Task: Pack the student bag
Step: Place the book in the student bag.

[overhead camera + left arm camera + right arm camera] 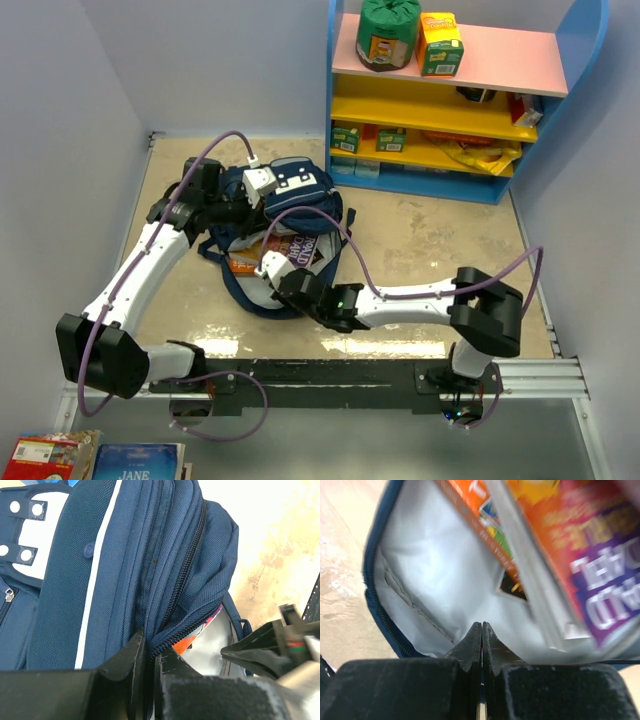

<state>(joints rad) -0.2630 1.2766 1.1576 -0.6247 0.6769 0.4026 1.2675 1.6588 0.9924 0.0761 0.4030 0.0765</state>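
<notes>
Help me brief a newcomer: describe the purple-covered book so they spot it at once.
Find the navy student bag lying open in the middle of the table. In its grey-lined mouth sit books. The purple-covered book is the one with large white lettering, to the right of an orange book in the top view.

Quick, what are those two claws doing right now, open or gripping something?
Left fingers: closed, pinching the zippered edge of the large navy blue fabric backpack.
Right fingers: closed on nothing visible, tips inside the open backpack.
</notes>
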